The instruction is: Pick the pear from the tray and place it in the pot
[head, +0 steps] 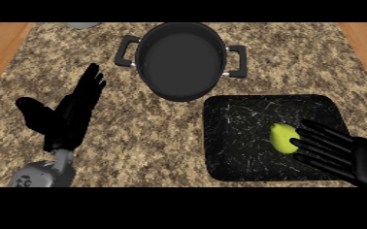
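Yellow-green pear (283, 137) on black tray (237, 140); right hand (331, 150) open, straight fingers touching pear, nothing gripped.

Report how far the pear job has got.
Done: nothing is moved yet; the pot has no pear in it. In hand: the right robot hand is at the pear on the tray, fingers straight, not gripping. The left robot hand rests open. Left: grasp, lift, carry to the pot, release.

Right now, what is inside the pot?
Nothing can be seen inside the pot: only its dark bare bottom shows. The pear lies on the tray, the right hand beside it, fingers straight. Nothing covers the pot.
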